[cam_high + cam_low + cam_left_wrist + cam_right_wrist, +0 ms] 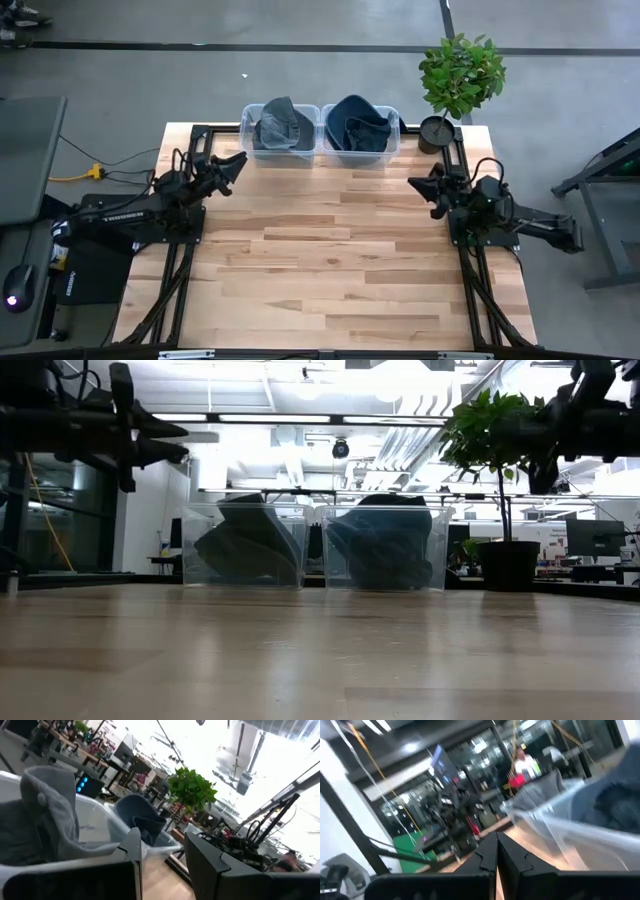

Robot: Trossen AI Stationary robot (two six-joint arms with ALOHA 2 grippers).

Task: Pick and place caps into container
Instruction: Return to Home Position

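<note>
Two clear containers stand side by side at the table's far edge. The left container (280, 132) holds faded grey-blue caps (282, 122), heaped and sticking up over its rim. The right container (362, 132) holds darker blue caps (360, 125). My left gripper (236, 164) hovers above the table's left side, near the left container, open with nothing between its fingers (132, 852). My right gripper (422, 188) hovers at the table's right side, shut and holding nothing (497, 840). The left wrist view shows a grey cap (50, 815) and a blue cap (142, 817) in their containers.
A potted plant (460, 75) stands at the far right corner, beside the right container. Black frame rails (190, 250) run along the table's left and right sides under the arms. The wooden tabletop (330, 260) stretches from the containers to the near edge.
</note>
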